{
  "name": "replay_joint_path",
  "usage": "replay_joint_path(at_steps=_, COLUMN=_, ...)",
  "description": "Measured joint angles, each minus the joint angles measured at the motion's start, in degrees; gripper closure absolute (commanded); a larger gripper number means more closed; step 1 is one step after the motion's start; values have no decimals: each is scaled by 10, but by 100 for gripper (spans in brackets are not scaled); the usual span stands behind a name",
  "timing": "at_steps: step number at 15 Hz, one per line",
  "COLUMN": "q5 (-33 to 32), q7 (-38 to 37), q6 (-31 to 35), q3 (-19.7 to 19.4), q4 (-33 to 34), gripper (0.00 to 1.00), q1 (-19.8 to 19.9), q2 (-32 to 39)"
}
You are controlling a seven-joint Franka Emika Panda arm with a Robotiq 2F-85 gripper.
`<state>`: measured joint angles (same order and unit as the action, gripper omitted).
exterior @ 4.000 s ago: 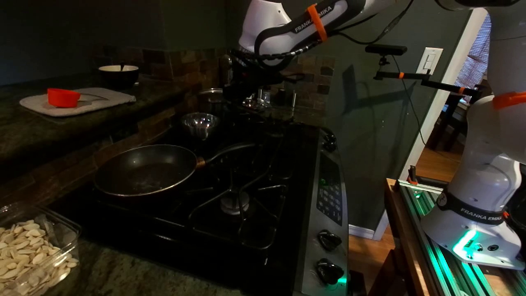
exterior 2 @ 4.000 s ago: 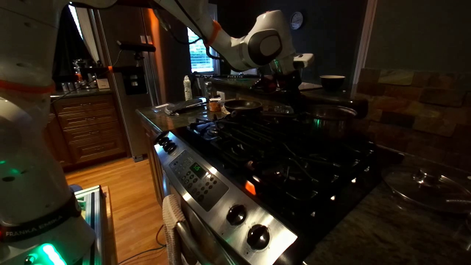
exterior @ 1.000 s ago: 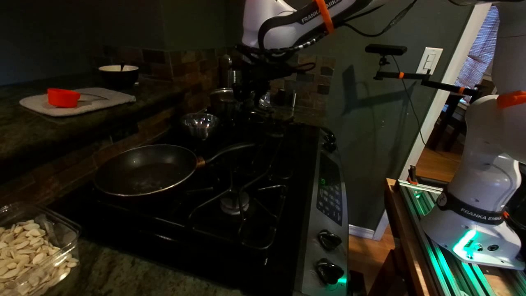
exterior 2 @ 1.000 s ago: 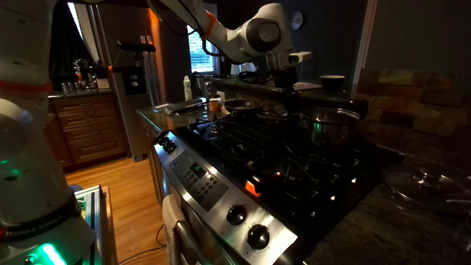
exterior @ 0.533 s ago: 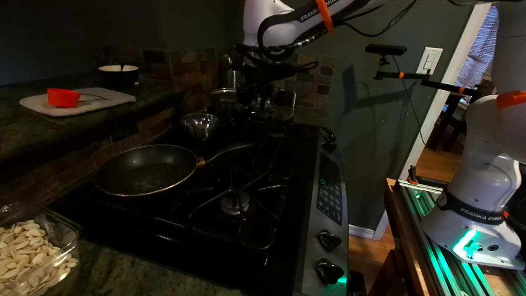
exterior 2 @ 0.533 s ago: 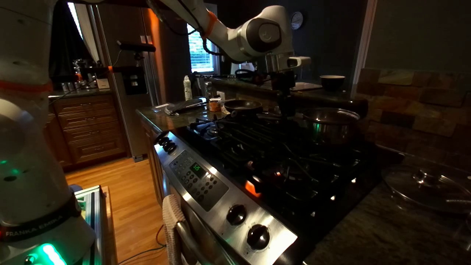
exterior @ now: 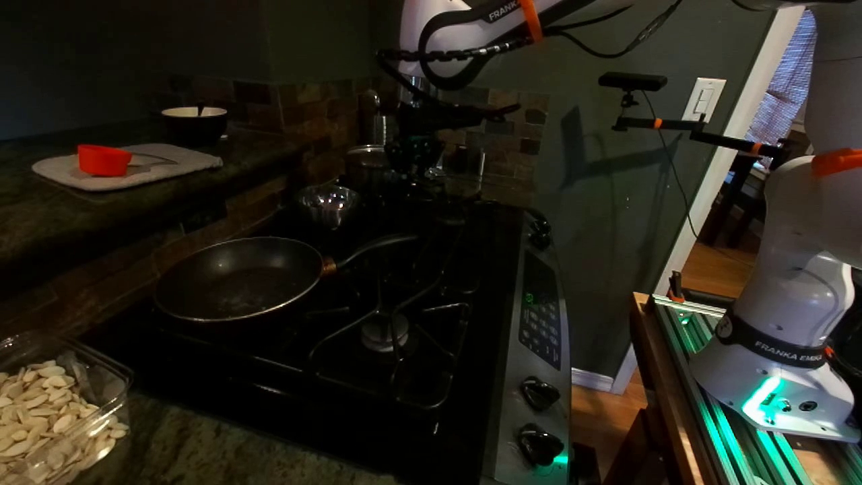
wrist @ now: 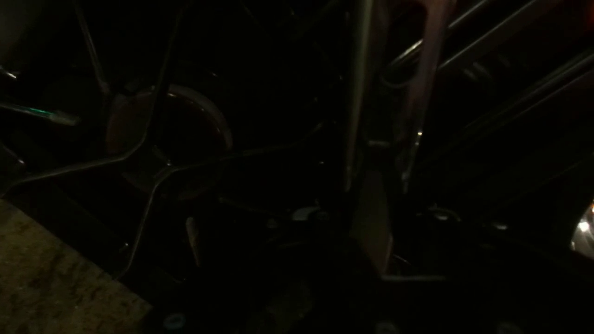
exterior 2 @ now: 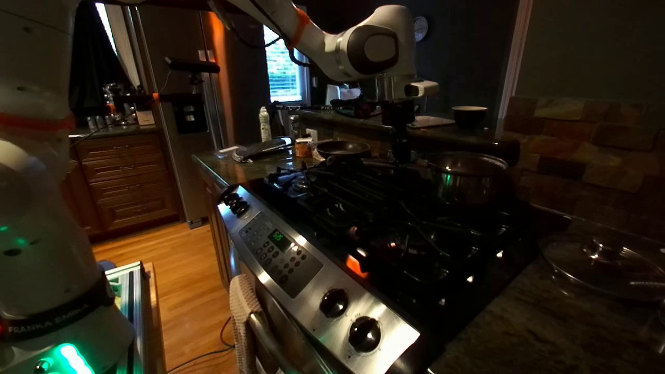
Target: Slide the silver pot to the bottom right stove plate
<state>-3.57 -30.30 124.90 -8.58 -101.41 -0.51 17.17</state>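
The silver pot (exterior 2: 470, 182), wide with a shiny rim, stands upright at the stove's back right. It also shows behind my arm in an exterior view (exterior: 363, 162), mostly dark. My gripper (exterior 2: 401, 156) points down beside the pot, on its left there; in an exterior view the gripper (exterior: 419, 176) overlaps the pot's right edge. Whether it touches the pot cannot be told. The fingers are too dark to read. The front right stove plate (exterior 2: 410, 246) is bare grate. A bare burner (wrist: 169, 139) shows in the wrist view; the pot cannot be made out there.
A frying pan (exterior: 242, 279) sits on the stove's left, its handle (exterior: 377, 246) reaching inward. A small shiny metal bowl (exterior: 328, 205) stands between pan and pot. A glass lid (exterior 2: 602, 259) lies on the right counter. Knobs (exterior 2: 364, 334) line the front panel.
Since 4 seconds ago the pot has shifted slightly right in an exterior view, toward the stove's front. Over the last second my gripper has straightened to nearly vertical and moved a little left, away from the pot.
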Motion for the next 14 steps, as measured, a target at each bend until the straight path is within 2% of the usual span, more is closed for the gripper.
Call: replay_joint_path(at_steps=14, q5=12, q7=2, q6=0, q3=0, q4=6, gripper=92, q1=5, q2=-5)
